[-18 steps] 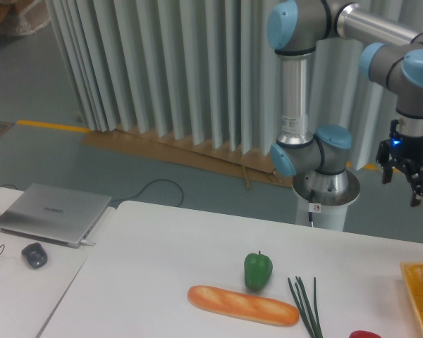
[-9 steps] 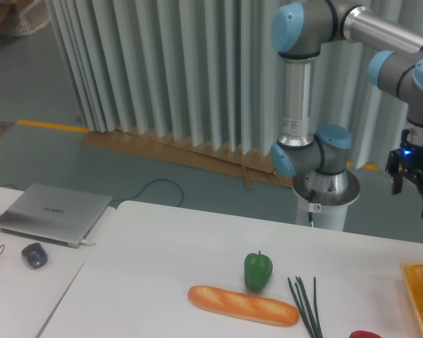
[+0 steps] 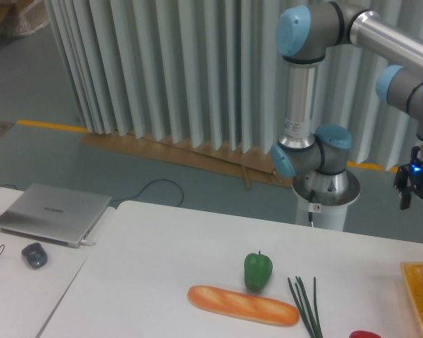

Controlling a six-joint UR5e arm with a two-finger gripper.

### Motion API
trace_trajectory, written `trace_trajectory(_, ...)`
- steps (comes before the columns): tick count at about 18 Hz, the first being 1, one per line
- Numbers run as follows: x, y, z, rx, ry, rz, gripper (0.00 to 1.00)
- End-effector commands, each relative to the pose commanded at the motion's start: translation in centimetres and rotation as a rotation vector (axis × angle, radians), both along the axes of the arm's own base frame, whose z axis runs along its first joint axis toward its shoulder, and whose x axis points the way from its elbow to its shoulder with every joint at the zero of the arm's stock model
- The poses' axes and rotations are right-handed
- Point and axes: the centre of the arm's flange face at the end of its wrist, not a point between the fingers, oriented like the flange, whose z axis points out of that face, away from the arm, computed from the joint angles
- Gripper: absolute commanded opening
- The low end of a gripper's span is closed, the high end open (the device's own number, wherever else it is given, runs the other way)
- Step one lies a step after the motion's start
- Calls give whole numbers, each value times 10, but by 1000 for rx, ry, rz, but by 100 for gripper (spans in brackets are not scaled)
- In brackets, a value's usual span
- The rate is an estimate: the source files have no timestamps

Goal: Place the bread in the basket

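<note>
Tool [image 3: 420, 204] shifted right, frame edge; bread [image 3: 242, 305] untouched.

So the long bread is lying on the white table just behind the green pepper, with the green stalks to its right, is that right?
Not quite. In the camera view the bread lies in front of the green pepper, nearer the camera, not behind it. The rest holds: it is on the white table, and the green stalks are to its right.
</note>
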Motion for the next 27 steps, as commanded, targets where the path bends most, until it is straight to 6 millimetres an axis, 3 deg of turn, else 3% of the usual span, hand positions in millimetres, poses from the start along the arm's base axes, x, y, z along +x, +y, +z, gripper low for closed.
trace_trajectory(11, -13, -4, -9, -7, -8, -18, 100)
trace_trajectory(17, -45, -11, -23, -2, 11, -21, 100)
trace_trajectory(19, -68, -16, -34, -9, 5, -42, 100)
trace_trajectory(27, -102, -38, -51, -7, -17, -13, 100)
